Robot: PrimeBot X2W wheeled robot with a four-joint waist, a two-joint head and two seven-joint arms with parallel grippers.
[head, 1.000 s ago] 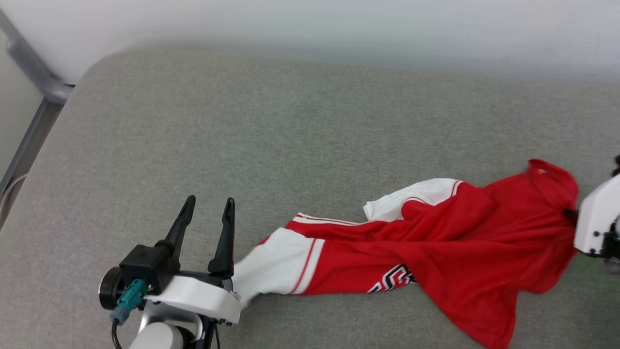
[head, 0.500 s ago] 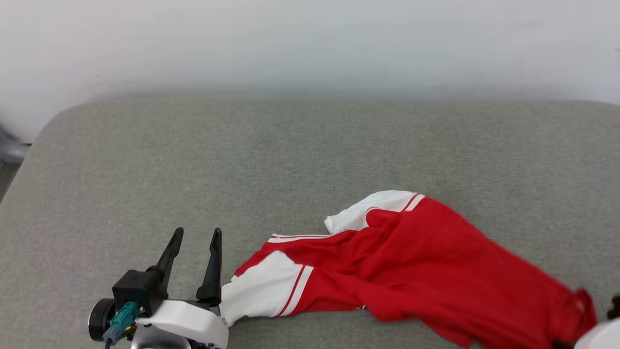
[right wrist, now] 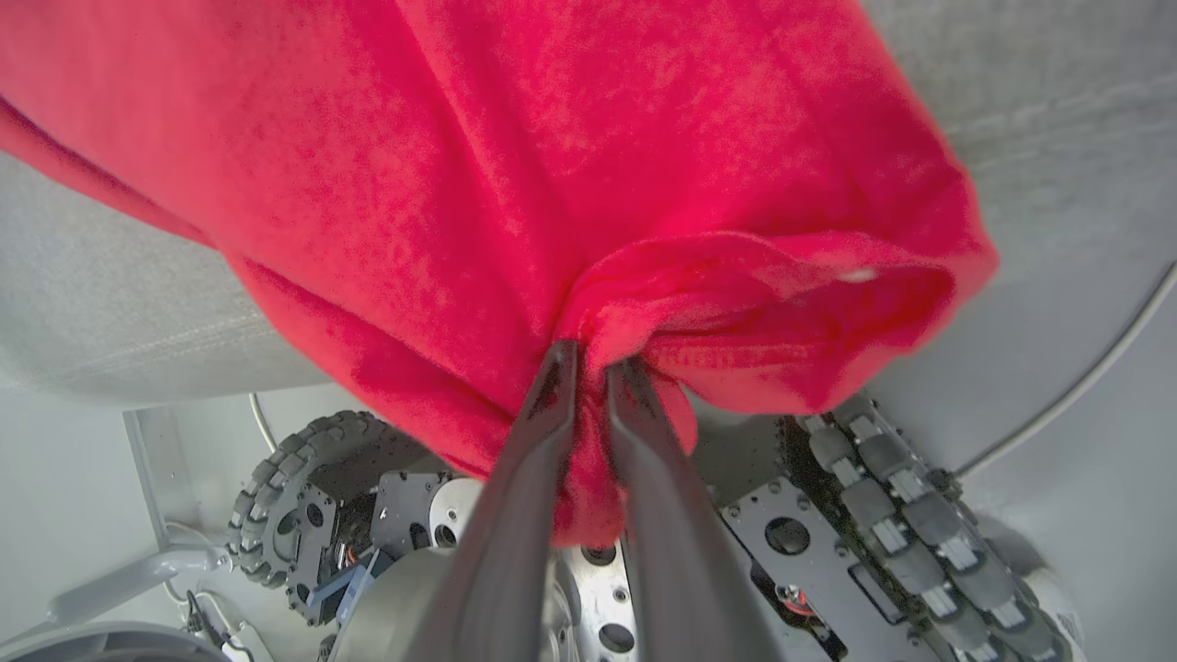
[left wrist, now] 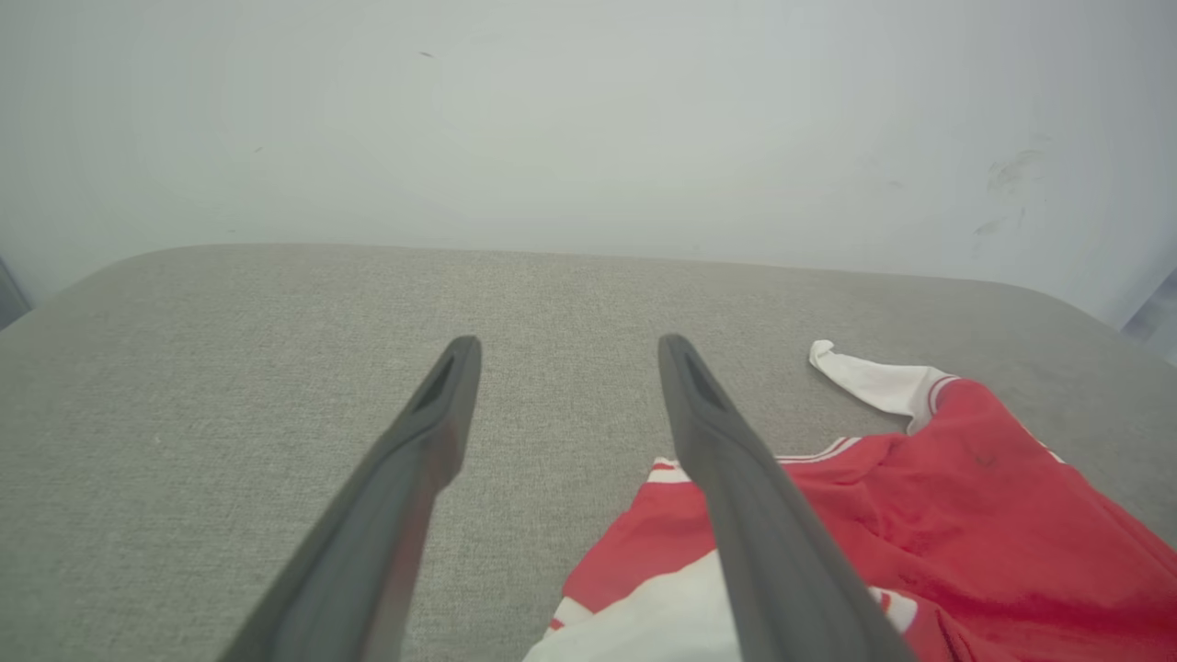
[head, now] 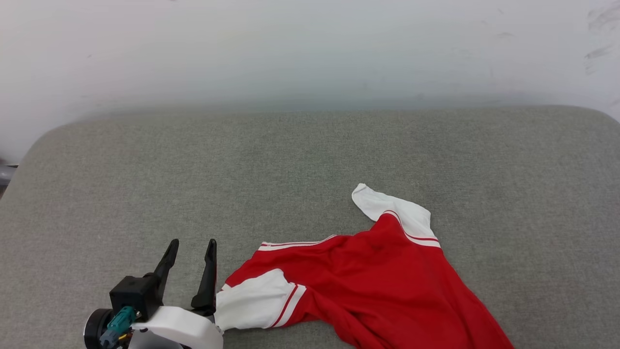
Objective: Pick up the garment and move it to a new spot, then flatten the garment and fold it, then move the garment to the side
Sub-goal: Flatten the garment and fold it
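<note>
The garment (head: 382, 286), a red T-shirt with white striped sleeves, lies on the grey cushioned surface (head: 290, 160) and runs off the lower right of the head view. One white sleeve (head: 387, 208) points up and away; the other (head: 254, 305) lies beside my left gripper (head: 191, 247), which is open and holds nothing. From the left wrist the garment (left wrist: 965, 524) sits right of the open left gripper (left wrist: 561, 345). My right gripper (right wrist: 588, 354) is shut on a bunched red edge of the garment (right wrist: 570, 165), lifted off the front edge of the surface.
A pale wall (head: 310, 48) backs the grey surface, whose rounded corners show at the far left and far right. Below the held cloth, the right wrist view shows the robot's wheeled base (right wrist: 294, 487) and a cable (right wrist: 1085, 377) on the floor.
The camera has turned. The right gripper has pulled the garment's body toward the front edge and out of the head view; the far sleeve has flipped upward. The left gripper stays open by the near sleeve.
</note>
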